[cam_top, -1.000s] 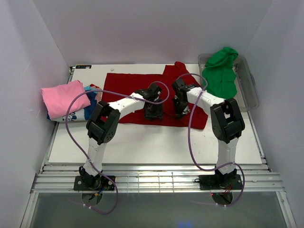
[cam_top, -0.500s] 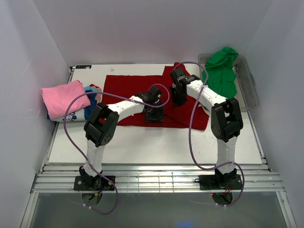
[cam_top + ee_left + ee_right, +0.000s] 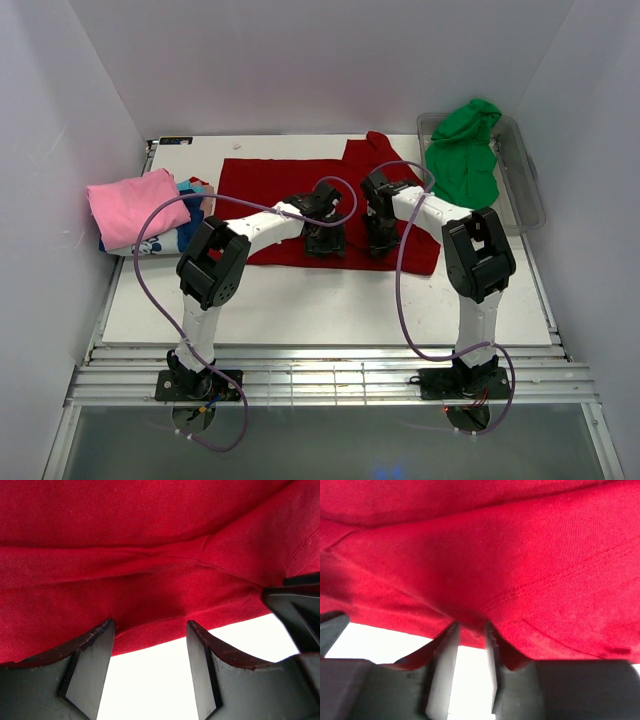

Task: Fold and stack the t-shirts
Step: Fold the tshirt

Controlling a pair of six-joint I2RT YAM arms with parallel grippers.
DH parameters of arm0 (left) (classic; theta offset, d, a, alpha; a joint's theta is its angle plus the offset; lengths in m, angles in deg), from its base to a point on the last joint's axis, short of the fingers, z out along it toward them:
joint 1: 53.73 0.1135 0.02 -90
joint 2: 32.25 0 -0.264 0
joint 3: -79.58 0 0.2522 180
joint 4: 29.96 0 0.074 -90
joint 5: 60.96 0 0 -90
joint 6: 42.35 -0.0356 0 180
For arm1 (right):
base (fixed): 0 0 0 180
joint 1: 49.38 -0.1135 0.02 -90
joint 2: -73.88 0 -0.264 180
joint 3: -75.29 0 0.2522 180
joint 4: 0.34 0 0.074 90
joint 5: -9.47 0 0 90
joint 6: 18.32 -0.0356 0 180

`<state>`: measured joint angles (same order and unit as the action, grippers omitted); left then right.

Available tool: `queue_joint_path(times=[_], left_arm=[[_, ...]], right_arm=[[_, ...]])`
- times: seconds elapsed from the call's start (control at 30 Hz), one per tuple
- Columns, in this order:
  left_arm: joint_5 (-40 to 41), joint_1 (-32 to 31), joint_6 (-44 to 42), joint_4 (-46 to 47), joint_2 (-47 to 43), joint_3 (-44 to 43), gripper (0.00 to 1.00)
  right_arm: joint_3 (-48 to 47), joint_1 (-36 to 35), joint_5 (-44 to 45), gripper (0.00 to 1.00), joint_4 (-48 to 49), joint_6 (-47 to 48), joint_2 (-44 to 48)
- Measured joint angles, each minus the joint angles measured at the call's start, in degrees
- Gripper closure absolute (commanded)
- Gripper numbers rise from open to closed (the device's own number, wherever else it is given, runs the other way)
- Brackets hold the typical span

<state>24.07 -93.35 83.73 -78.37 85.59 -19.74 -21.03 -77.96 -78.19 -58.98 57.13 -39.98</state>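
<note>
Right gripper (image 3: 381,238) has come back to the red t-shirt's (image 3: 270,185) near hem, beside the left gripper (image 3: 324,240). A clear tub (image 3: 531,200) at the far right holds the green t-shirt (image 3: 463,160). Only the wrist views show the jaws: left spread wide over the hem, right narrowly parted, hem at its tips. White table (image 3: 330,300) shows nearer than the hem. The pink t-shirt (image 3: 135,205) tops the left-edge pile.

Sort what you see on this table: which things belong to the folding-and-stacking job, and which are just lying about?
Belong to the job:
red t-shirt, spread flat
green t-shirt, heaped in the tub
pink t-shirt, folded at the left
blue t-shirt, under the pink one

Just lying about:
clear plastic tub
purple cables, part of the arms' wiring
</note>
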Motion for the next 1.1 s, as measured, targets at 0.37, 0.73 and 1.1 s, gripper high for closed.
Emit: queue_joint_path(times=[0.37, 0.73, 1.1], left_arm=[[-0.35, 0.00, 0.04, 0.26, -0.44, 0.72, 0.31], [-1.05, -0.07, 0.50, 0.57, -1.53, 2.38, 0.31], [-1.36, -0.35, 0.87, 0.37, -1.84, 2.80, 0.32]], right_arm=[[-3.54, -0.07, 1.20, 0.89, -1.79, -0.24, 0.98], [-21.53, -0.07, 7.50, 0.89, -3.37, 0.02, -6.86], [-27.26, -0.09, 18.03, 0.62, 3.13, 2.29, -13.49]])
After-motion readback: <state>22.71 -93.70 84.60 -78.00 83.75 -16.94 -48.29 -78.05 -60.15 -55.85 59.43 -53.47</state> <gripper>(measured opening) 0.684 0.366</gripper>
